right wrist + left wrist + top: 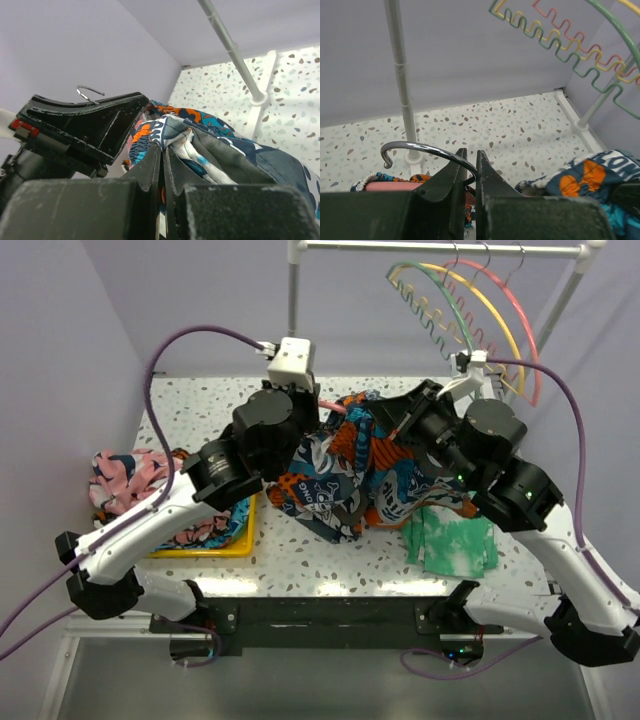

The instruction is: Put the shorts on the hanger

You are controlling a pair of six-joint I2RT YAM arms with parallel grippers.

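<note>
The shorts (340, 475), in an orange, teal, navy and white print, are held up bunched above the middle of the table between both arms. My left gripper (312, 400) is shut on the metal hook (420, 146) of a coral-pink hanger (385, 186), whose body is mostly hidden under the shorts. In the left wrist view the gripper (470, 152) pinches the hook's stem. My right gripper (163, 150) is shut on a fold of the shorts (210, 135), held up just right of the left gripper's fingers (100, 125). It also shows in the top view (405, 420).
A rail (440, 248) on a post (294, 300) stands at the back, with green (430, 285), yellow (480, 300) and red-pink (520, 320) arched hangers. A yellow tray (215, 540) holds a pink-and-navy garment (130, 475). A green-and-white tie-dye cloth (450, 540) lies front right.
</note>
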